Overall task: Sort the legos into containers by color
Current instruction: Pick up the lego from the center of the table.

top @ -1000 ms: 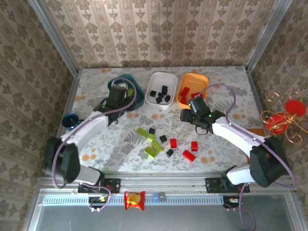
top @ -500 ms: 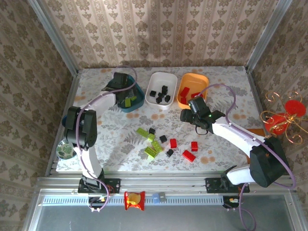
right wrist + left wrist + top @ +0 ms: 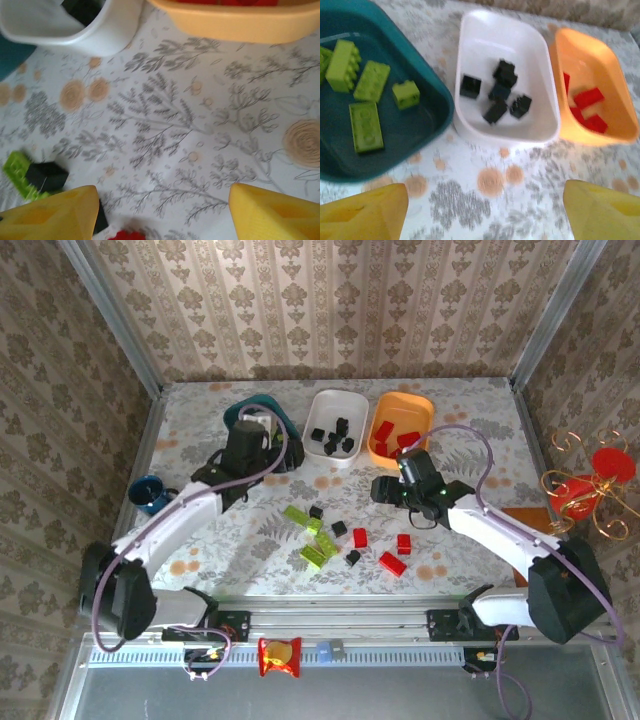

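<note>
The dark teal tray (image 3: 446,102) holds several lime-green legos (image 3: 366,125). Beside it, the white tray (image 3: 505,139) holds black cubes (image 3: 496,111), and the orange tray (image 3: 616,134) holds red blocks (image 3: 588,97). My left gripper (image 3: 260,455) hovers just in front of the teal tray (image 3: 288,440), open and empty (image 3: 485,215). My right gripper (image 3: 380,488) is open and empty (image 3: 162,215) over bare cloth in front of the white tray (image 3: 335,452) and the orange tray (image 3: 420,405). Loose green (image 3: 300,517), black (image 3: 339,528) and red (image 3: 392,563) legos lie mid-table.
A dark blue mug (image 3: 147,492) stands at the table's left edge. In the right wrist view a green brick (image 3: 14,170), a black cube (image 3: 46,176) and a red block (image 3: 125,235) lie near the left finger. Metal rails and wallpapered walls enclose the table.
My left gripper has opened and risen slightly in front of the teal tray. My right gripper has shifted slightly nearer the loose bricks, still open.
</note>
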You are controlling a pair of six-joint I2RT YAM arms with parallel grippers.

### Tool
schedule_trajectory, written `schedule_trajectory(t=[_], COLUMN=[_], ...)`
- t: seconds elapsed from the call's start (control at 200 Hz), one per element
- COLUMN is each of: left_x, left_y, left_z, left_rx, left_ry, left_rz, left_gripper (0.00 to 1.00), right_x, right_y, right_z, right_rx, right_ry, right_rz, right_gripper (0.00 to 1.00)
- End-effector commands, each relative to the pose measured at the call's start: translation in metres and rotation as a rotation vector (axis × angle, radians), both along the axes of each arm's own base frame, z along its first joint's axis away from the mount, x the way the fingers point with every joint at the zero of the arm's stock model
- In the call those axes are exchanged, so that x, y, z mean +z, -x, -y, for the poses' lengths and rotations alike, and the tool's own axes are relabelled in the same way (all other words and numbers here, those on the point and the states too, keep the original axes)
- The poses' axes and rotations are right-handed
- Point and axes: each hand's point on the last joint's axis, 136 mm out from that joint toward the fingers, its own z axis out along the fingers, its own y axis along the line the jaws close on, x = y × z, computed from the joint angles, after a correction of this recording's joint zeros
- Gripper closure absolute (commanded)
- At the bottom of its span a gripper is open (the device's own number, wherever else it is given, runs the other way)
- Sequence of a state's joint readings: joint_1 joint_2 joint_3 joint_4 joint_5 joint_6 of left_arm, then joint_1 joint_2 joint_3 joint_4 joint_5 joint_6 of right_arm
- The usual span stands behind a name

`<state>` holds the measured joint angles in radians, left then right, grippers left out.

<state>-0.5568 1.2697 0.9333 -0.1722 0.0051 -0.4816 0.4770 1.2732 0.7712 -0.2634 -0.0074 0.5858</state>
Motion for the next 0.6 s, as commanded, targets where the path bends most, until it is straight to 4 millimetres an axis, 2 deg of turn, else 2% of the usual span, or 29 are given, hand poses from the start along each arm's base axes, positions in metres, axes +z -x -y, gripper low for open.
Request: schedule_trajectory(t=[0.0,0.07,0.17,0.325,0.44,0.595], left_x=[-0.021,-0.040,-0.080,-0.128,-0.147,-0.159], left_y=[0.034,0.054,0.079,0.105,0.115,0.113], left_z=[-0.001,-0.002,-0.008,-0.008,-0.009,-0.013], left_rx=[-0.045,-0.069,-0.084,-0.118,-0.131,-0.116], left_ry=[-0.018,-0.055,-0.103,-0.166,-0.278,-0.357], left_rz=[-0.074,-0.122,-0.213,-0.307,-0.330,-0.327], left_gripper=[0.17,0.17,0.17,0.20,0.21,0.21], right_x=[0.022,0.031,0.049,0.064,0.065,0.064], right_y=[0.003,0.007,0.014,0.020,0.020,0.021], right_z=[-0.025,-0.035,-0.048,-0.054,-0.053,-0.050], right_rx=[0.117,0.169,0.241,0.280,0.279,0.267], right_ry=[-0.110,-0.166,-0.248,-0.273,-0.260,-0.254], right_rz=[0.082,0.118,0.188,0.246,0.244,0.246], right_gripper=[0.29,0.29,0.28,0.28,0.28,0.28])
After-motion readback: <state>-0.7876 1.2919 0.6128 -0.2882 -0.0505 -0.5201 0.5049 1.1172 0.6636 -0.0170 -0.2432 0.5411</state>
